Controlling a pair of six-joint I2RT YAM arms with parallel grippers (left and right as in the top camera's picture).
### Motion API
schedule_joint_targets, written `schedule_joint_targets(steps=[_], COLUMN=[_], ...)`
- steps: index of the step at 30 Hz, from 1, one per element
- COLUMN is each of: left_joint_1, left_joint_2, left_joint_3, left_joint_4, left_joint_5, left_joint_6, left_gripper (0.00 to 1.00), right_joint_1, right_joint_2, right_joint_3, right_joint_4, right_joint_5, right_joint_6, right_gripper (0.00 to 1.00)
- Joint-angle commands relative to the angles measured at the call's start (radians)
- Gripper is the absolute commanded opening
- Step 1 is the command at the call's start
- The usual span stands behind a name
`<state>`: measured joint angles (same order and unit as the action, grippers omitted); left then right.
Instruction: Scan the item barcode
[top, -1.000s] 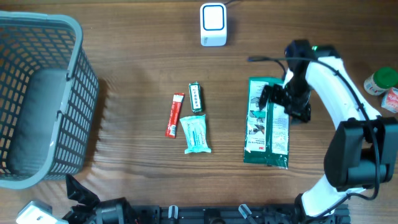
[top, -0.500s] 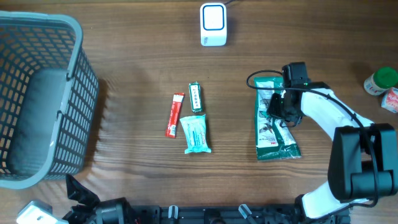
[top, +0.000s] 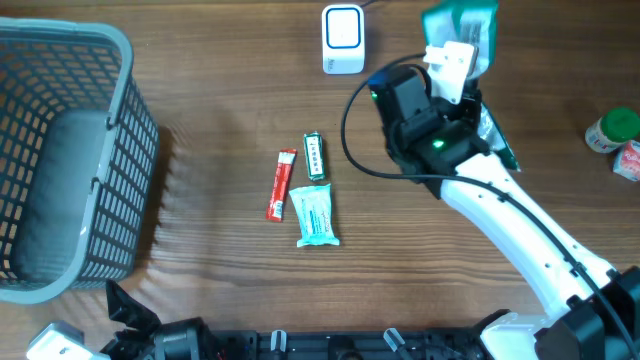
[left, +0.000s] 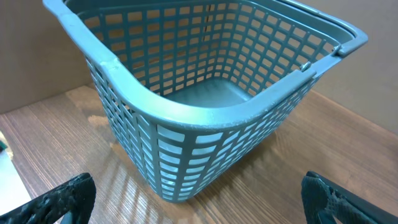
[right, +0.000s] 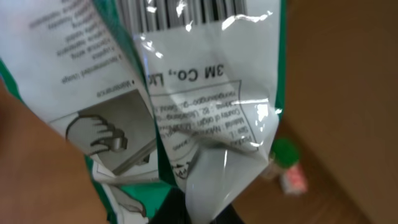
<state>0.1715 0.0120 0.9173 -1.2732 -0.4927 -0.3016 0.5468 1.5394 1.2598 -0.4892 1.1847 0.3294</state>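
Right gripper (top: 450, 68) is clamped shut on a green 3M packet (right: 205, 124), held in the air. The packet's long axis runs away from the fingers, barcode (right: 180, 11) end outermost.

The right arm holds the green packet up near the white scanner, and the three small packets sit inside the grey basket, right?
Not quite: the overhead view shows the three small packets on the table, outside the basket. The right gripper does hold the green packet near the white scanner.

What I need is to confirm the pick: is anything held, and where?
The right gripper pinches the green 3M package by its crinkled edge below the barcode; the left gripper holds nothing.
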Motion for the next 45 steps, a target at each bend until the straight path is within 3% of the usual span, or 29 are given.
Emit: schedule_joint_targets(steps=[1,3,6,11,13,18,21,24,25,28,30,33,35,41,45], left_joint_1=[0.005,0.005,0.005,0.005,0.005,0.005,0.005,0.005,0.005,0.005,0.005,0.005,0.005,0.005,0.005], left_joint_2=[-0.006,-0.006,-0.006,-0.006,-0.006,-0.006,-0.006,-0.006,-0.006,-0.006,-0.006,-0.006,-0.006,-0.006,-0.006], left_joint_3=[0.002,0.002,0.002,0.002,0.002,0.002,0.002,0.002,0.002,0.002,0.002,0.002,0.002,0.002,0.002], left_joint_4=[0.004,0.004,0.003,0.004,0.003,0.004,0.004,0.004,0.004,0.004,0.004,0.003,0.004,0.004,0.004], left_joint_5=[-0.005,-0.005,-0.005,-0.005,-0.005,-0.005,-0.005,-0.005,-0.005,-0.005,-0.005,-0.005,-0.005,-0.005,-0.005], left_joint_6=[-0.002,-0.002,-0.002,-0.002,-0.002,-0.002,-0.002,-0.002,-0.002,-0.002,-0.002,-0.002,-0.002,-0.002,-0.002], left_gripper=[1.00,1.00,1.00,1.00,1.00,1.00,1.00,1.00,1.00,1.00,1.00,1.00,1.00,1.00,1.00], right_joint_1=[0.010,0.023,0.110,0.209,0.279,0.418,0.469,0.518,0.528,0.537,0.516,0.417,0.252,-0.010,-0.087], right_joint_2=[0.023,0.025,0.031,0.227,0.330,0.434,0.431,0.426,0.418,0.383,0.339,0.256,0.184,0.119,0.119], right_joint_3=[0.014,0.013,-0.010,-0.078,-0.078,-0.078,-0.078,-0.078,-0.078,-0.062,-0.059,-0.059,-0.059,-0.060,-0.060], right_joint_4=[0.164,0.155,-0.059,-0.075,-0.005,0.021,0.010,-0.010,-0.010,-0.021,-0.040,-0.101,-0.206,-0.248,-0.279], right_joint_5=[0.281,0.122,-0.241,-0.089,0.017,-0.098,-0.297,-0.487,-0.515,-0.537,-0.611,-0.812,-1.064,-1.403,-1.422], right_joint_6=[-0.194,-0.283,-0.153,-0.135,-0.193,-0.222,-0.223,-0.221,-0.219,-0.192,-0.178,-0.092,-0.090,-0.091,-0.095], right_gripper=[0.04,0.04,0.04,0.04,0.04,0.05,0.26,0.35,0.36,0.56,0.71,0.75,0.85,0.88,0.88])
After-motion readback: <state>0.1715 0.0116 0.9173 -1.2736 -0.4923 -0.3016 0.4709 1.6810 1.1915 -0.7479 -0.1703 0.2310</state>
